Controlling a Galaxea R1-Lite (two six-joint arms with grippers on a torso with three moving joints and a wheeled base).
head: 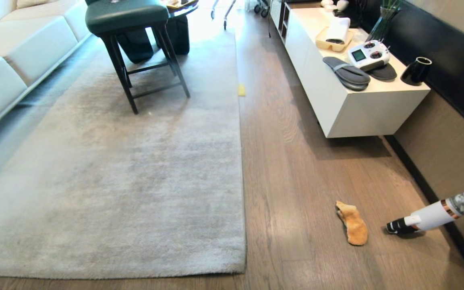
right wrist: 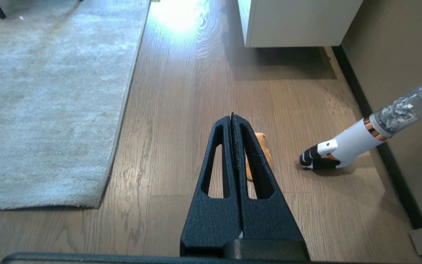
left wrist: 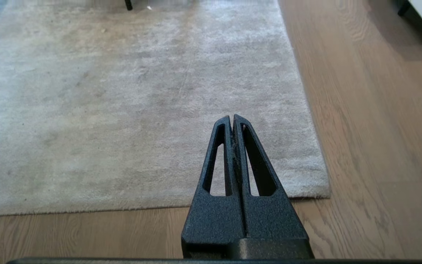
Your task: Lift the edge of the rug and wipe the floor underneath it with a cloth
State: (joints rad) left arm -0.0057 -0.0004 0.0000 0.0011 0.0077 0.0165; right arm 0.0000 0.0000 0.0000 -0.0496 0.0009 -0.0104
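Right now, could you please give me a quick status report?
Left pincer shut over rug edge. Right pincer shut, empty, above cloth. Rug flat; vacuum beside cloth.

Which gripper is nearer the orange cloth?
Right. The right gripper hangs above the cloth; the left gripper hangs over the rug's corner.

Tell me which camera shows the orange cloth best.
Head view: the cloth lies whole and unobstructed on the floor. In the right wrist view the shut right gripper hides most of it; the left wrist view misses it.
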